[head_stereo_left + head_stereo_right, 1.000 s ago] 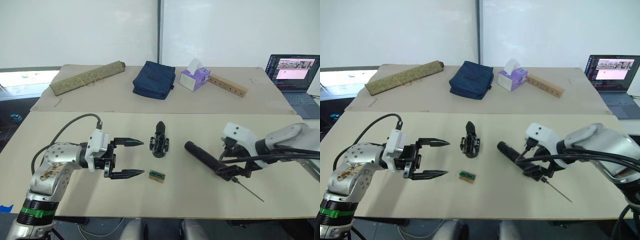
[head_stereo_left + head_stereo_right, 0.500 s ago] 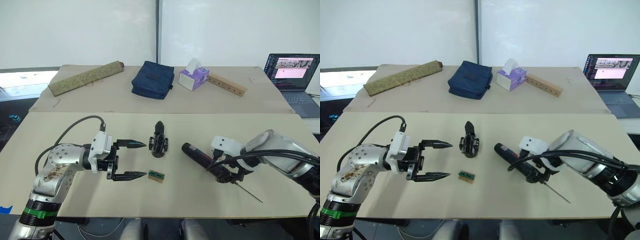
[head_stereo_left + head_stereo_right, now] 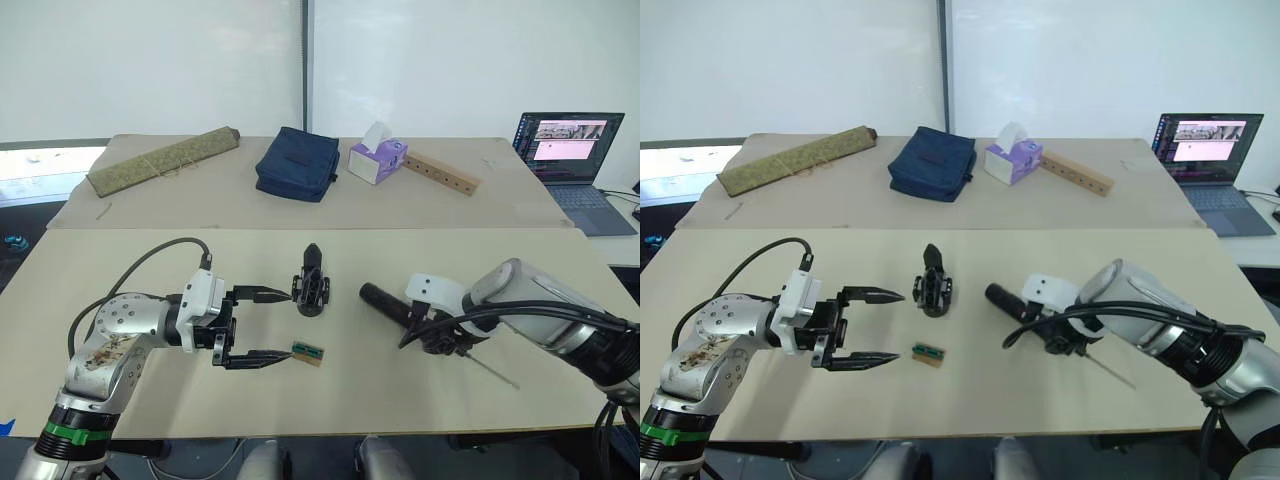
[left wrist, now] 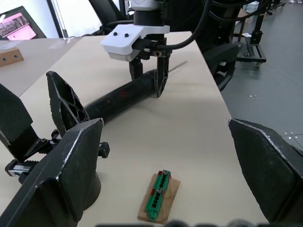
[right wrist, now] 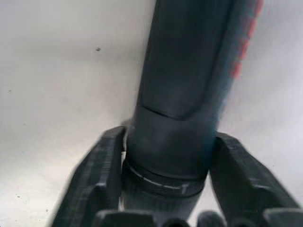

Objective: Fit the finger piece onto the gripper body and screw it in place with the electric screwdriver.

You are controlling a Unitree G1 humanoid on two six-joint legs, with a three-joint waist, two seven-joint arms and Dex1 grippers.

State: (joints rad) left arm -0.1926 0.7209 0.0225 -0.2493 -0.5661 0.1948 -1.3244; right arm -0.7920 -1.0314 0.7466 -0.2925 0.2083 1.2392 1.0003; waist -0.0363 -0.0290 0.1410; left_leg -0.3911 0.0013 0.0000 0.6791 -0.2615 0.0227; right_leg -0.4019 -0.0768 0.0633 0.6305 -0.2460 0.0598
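Observation:
The gripper body (image 3: 311, 290) stands mid-table, with a pointed black finger piece (image 4: 66, 101) upright on it. My left gripper (image 3: 281, 324) is open just left of it. Its upper fingertip almost touches the body and its lower one is beside a small green-and-tan block (image 3: 308, 352). The electric screwdriver (image 3: 385, 302) lies on the table to the right, its thin bit (image 3: 495, 373) pointing toward the front right. My right gripper (image 3: 432, 338) is closing on the screwdriver near its bit end, and the fingers (image 5: 102, 175) are on both sides of the barrel (image 5: 189, 71).
On the rear cloth lie a rolled mat (image 3: 165, 160), a navy bag (image 3: 295, 172), a tissue box (image 3: 377, 160) and a wooden bar with holes (image 3: 440, 172). A laptop (image 3: 560, 150) stands at the far right. The table's front edge (image 3: 330, 436) is close below both grippers.
My left gripper has moved right, up to the gripper body. My right gripper has swung down over the screwdriver and is closing around it. The camera has shifted slightly.

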